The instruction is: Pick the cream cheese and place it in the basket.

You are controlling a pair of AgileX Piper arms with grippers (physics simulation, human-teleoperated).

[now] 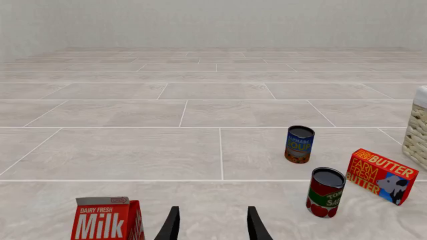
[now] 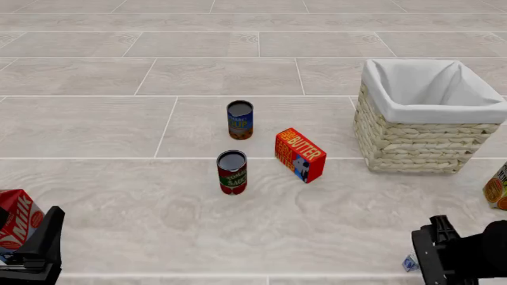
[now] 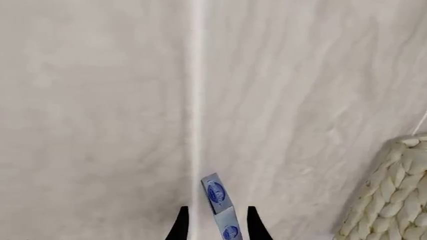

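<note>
The cream cheese is a thin light-blue and white box with dark blue ovals, standing on edge on the floor. My right gripper is open, with a finger on each side of the box and a small gap to each. From the front only a corner of the cream cheese peeks out beside the right gripper at the bottom right. The basket, wicker with a white lining, stands farther out on the right. My left gripper is open and holds nothing, low at the bottom left.
A red milk carton stands just beside the left gripper. A tomato can, a blue soup can and the butter box sit mid-floor. An orange package shows at the right edge.
</note>
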